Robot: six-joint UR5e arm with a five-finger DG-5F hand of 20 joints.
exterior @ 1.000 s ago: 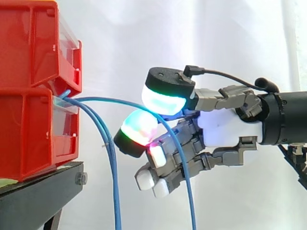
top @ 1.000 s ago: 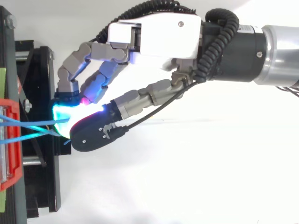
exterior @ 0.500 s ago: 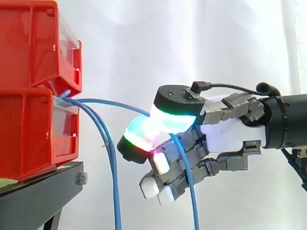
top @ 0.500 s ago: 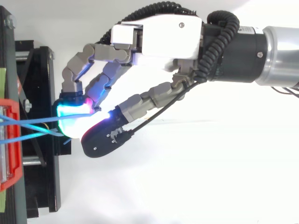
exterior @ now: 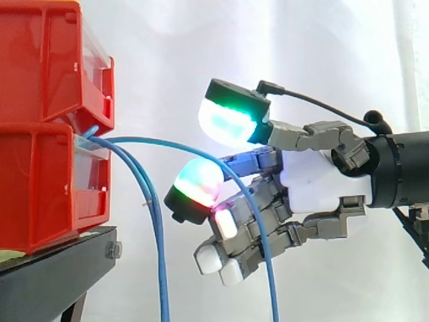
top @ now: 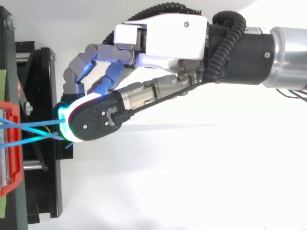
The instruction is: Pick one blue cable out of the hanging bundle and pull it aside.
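Several thin blue cables come out of the lower red bin [exterior: 40,188]. Two of them [exterior: 158,255] hang straight down beside the stand. One blue cable [exterior: 161,142] arcs rightward, crosses in front of the hand's bent fingers and drops below them. The hand [exterior: 322,184] reaches in from the right. Its thumb pad [exterior: 231,122] glows green and cyan and stands lifted well above the green-red finger pad [exterior: 196,184], with an open gap between them. The arcing cable passes under the thumb, unpinched. From above, the hand [top: 163,33] has the thumb over the fingertips where the cables [top: 33,125] meet them.
A second red bin [exterior: 40,67] is stacked on the lower one, both on a black stand [exterior: 53,261] at the left. A white curtain hangs behind. Open room lies right of the stand and below the hand.
Half a second ago the thumb was pressed down on the finger pad with the arcing cable between them. Now the thumb has lifted and the cable has sprung back to its wide arc.
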